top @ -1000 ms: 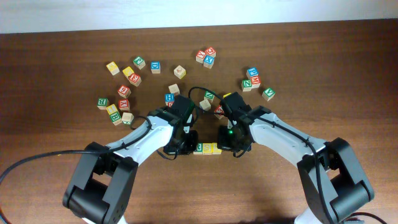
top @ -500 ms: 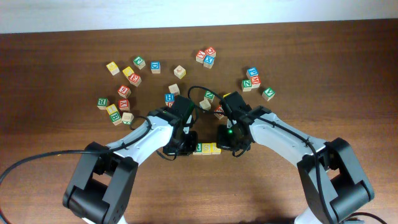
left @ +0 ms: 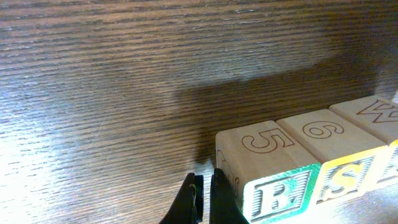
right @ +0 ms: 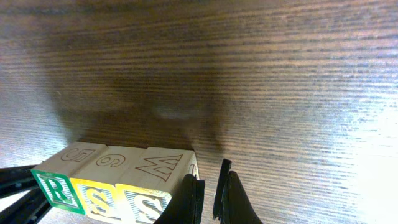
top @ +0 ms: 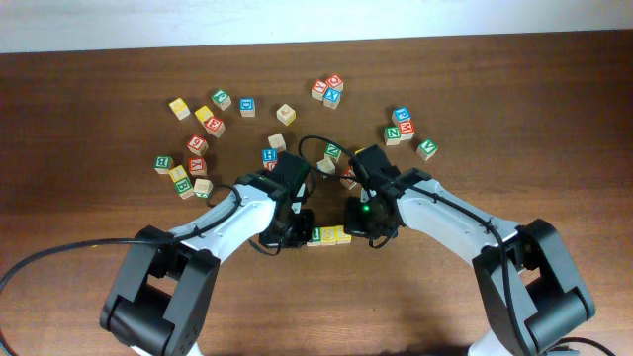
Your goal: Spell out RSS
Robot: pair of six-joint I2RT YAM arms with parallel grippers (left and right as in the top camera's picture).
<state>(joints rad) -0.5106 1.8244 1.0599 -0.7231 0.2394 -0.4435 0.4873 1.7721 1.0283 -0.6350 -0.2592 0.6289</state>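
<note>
Right, the R cube [left: 273, 196], the middle S cube [left: 339, 180] and the end S cube [right: 143, 202] sit touching in one straight row on the wooden table [top: 99, 99], squarely between both arms. The left gripper [left: 200, 199], jaws pinched together and empty, stands right against the R cube's outer side. The right gripper [right: 208, 196], likewise closed on nothing, is just beside the end S cube. Scattered letter cubes [top: 197, 144] lie behind, well apart from the row.
</note>
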